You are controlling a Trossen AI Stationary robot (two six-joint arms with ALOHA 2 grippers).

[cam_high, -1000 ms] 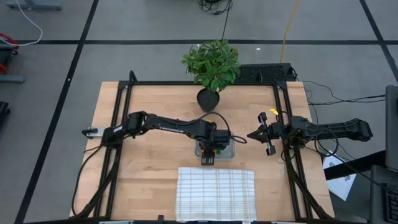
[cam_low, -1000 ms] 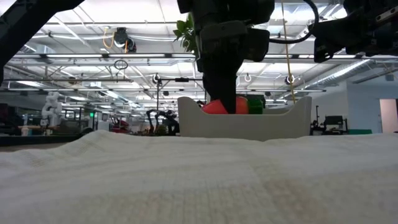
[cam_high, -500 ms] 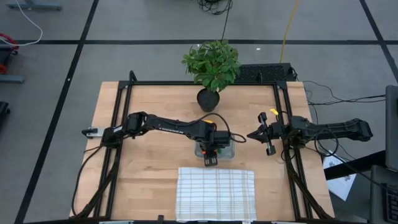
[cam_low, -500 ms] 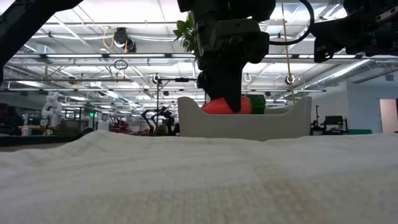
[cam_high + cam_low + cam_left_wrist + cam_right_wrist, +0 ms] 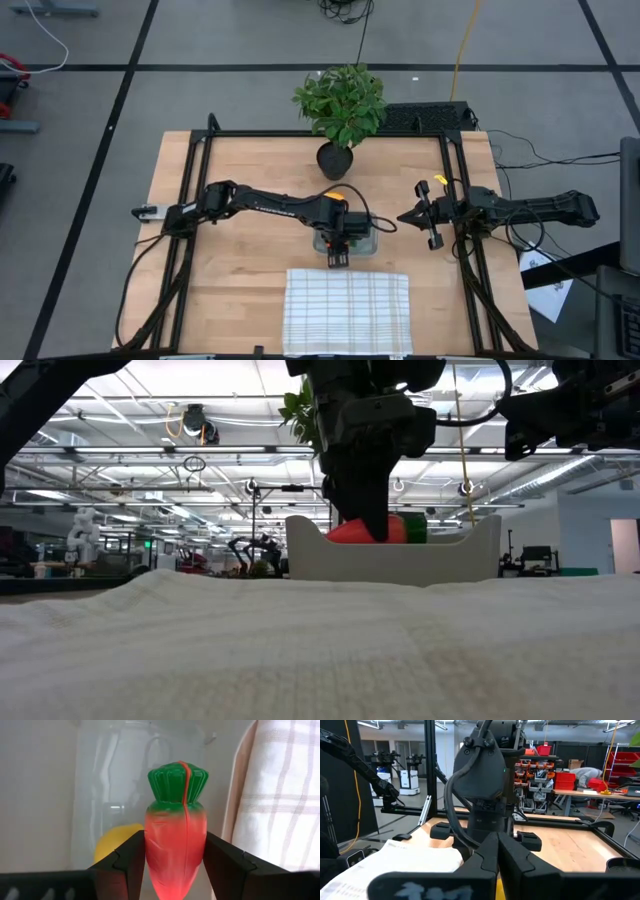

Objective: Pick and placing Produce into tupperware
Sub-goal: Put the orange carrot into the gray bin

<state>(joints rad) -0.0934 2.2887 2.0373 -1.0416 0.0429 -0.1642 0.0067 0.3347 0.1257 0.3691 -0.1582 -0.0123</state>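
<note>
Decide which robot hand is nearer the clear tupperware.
Left. The left hand sits over the tupperware, gripping the carrot; the right hand hangs shut, off to its side.

Left gripper (image 5: 366, 525) on carrot (image 5: 368, 530) inside tupperware (image 5: 392, 558).

Orange carrot (image 5: 176, 855) with green top, yellow lemon (image 5: 116, 842), white checked cloth (image 5: 347, 311)

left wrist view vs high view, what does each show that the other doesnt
Only the left wrist view shows the carrot clamped between the left gripper's fingers, and a yellow item behind it inside the tupperware. Only the high view shows the potted plant and the right gripper, shut, off to the side. Both show the left gripper over the tupperware and the checked cloth.
</note>
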